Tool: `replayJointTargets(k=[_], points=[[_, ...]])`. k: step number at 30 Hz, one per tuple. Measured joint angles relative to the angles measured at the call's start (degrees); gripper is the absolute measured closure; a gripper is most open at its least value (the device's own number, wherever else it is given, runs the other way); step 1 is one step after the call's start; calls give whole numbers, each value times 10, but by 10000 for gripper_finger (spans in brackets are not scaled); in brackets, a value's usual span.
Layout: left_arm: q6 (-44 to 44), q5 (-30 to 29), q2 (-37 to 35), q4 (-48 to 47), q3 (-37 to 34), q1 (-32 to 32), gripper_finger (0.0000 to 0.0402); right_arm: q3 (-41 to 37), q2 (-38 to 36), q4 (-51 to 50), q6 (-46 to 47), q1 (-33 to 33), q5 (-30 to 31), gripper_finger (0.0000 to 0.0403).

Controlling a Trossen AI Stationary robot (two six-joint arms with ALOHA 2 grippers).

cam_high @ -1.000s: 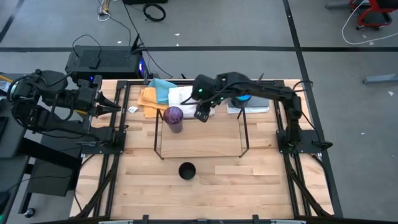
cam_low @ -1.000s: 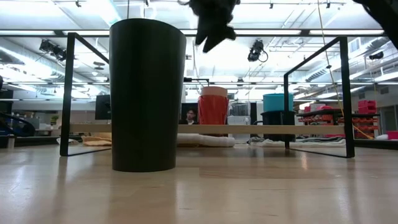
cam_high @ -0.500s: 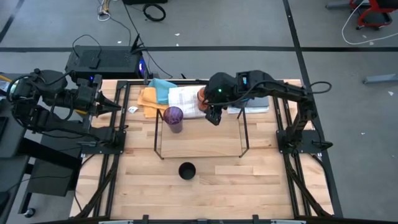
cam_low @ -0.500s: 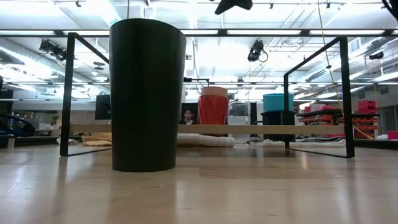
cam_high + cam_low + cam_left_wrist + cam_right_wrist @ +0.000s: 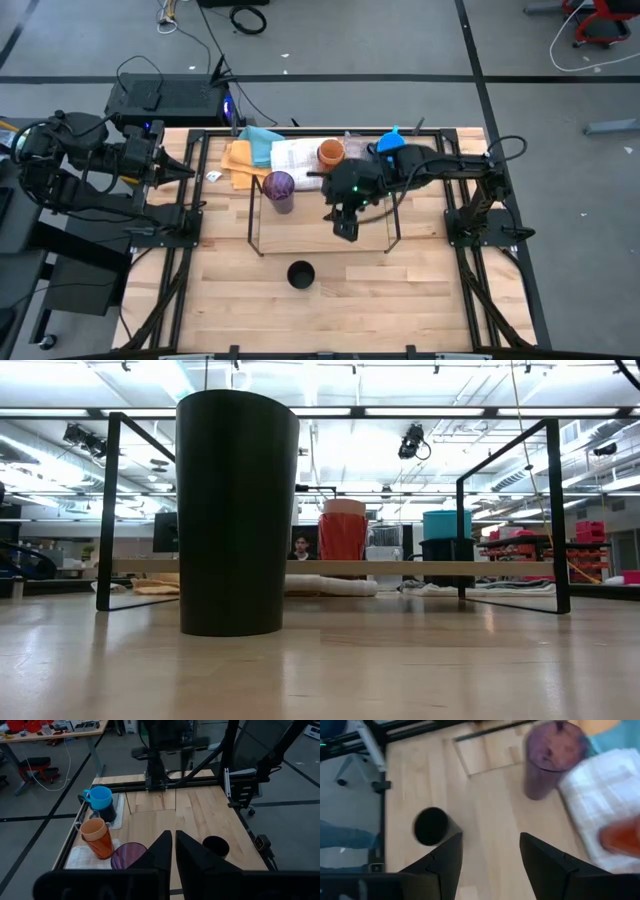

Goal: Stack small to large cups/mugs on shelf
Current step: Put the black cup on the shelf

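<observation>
A: Left side first. Left gripper parked off the table's left edge, over its own mount; fingers pressed together, nothing between them. Idle.

B: Moving right along the table?

A: Folded cloths at the far edge. Purple cup stands just inside the shelf's far left corner. Black cup stands alone on open wood near the front, outside the frame. Orange cup sits on the white towel behind the shelf; blue mug farther right, partly hidden by the arm, apparently sitting in a darker mug.

B: And the working arm?

A: Right gripper hangs above the shelf's right half, fingers half open, empty. It's out of the table-level view, so I judge it well above the wood.

B: Which step, then?

A: My reading: between picks, choosing a cup. Nothing is nested yet that I can make out, bar that blue one and the orange one.

B: Where's the black cup relative to the fingers?

A: In the right wrist view it lies ahead of the one finger, off the gap's centre line, apart from both. The purple cup is farther off, nearer the other finger's side.

B: Next move needs what?

A: If the black cup is the target: shift toward the front-left until the rim centres between the fingers, drop down, then close. The cup tapers toward its base, so a low grip could slip; gripping near the rim looks safer.
</observation>
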Motion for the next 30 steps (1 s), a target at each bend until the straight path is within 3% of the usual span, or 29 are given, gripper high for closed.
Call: replayJointTargets(k=[16,30], points=[[-26,0,0,0,0,0,368,0,73,97,52,79,23,200],[-26,0,0,-1,0,0,363,0,169,112,83,76,45,200]])
